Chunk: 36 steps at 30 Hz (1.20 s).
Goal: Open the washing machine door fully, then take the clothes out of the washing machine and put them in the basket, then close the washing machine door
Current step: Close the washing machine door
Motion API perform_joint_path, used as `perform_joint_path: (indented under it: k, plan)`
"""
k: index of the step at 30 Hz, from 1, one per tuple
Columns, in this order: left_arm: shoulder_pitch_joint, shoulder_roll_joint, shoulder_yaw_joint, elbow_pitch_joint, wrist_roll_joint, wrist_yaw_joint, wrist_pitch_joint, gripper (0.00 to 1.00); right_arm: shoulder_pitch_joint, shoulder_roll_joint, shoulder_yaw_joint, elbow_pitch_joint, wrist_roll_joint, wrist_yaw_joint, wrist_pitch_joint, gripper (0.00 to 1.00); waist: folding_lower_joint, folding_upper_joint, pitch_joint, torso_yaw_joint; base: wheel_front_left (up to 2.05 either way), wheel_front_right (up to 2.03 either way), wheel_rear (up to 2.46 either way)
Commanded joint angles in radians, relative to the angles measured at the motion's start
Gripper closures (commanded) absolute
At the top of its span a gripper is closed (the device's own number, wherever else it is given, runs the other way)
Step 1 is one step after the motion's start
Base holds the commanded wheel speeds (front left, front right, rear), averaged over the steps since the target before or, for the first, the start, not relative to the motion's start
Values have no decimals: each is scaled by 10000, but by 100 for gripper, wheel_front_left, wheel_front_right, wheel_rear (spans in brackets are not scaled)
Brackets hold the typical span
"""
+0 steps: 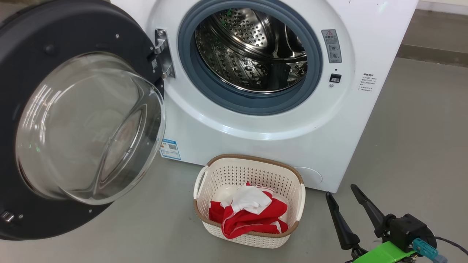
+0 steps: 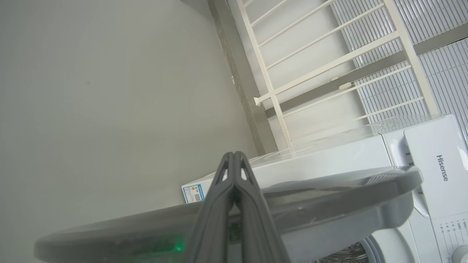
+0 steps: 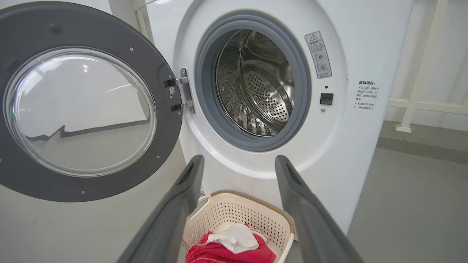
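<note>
Left wrist view: left gripper (image 2: 233, 157), fingers pressed shut on nothing, sits against the outer side of the wide-open washing machine door (image 2: 329, 197), likely the nearer arm to push it. Right gripper (image 1: 340, 190) is spread empty beside the basket (image 1: 252, 157) holding the clothes (image 1: 252, 215); beyond, the washing machine (image 1: 256, 142) looks emptied.

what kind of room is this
Most likely a laundry or utility area. A white front-loading washing machine stands with its door swung open, a basket of red and white clothes sits on the bare grey floor before it, and a white railing runs behind.
</note>
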Motion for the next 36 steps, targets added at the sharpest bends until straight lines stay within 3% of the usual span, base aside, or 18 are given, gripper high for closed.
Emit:
perform_joint_path:
  k: [1, 11, 22, 29, 36]
  plan:
    - [-86, 635, -25, -118, 52, -188, 303, 100, -358, -106, 188, -207, 122, 50, -65, 0, 0, -1, -6, 4, 0, 0, 0]
    - [162, 565, 200, -80, -656, -1114, 1616, 100, -358, 15, 136, -240, 139, 50, -65, 0, 0, -1, -14, 6, 0, 0, 0]
    - [860, -58, 740, -979, -1631, -1545, 2477, 100, -349, 123, 79, -234, 181, 50, -65, 0, 0, -1, -52, -110, 0, 0, 0]
    - [1590, -873, 1154, -2352, -2333, -1465, 3118, 100, -291, 189, 44, -210, 193, 50, -65, 0, 0, -1, -161, -141, 0, 0, 0]
    - [2652, -1913, 1268, -4703, -2763, -832, 4019, 100, -232, 258, 78, -193, 216, 50, -65, 0, 0, -1, -258, -157, 0, 0, 0]
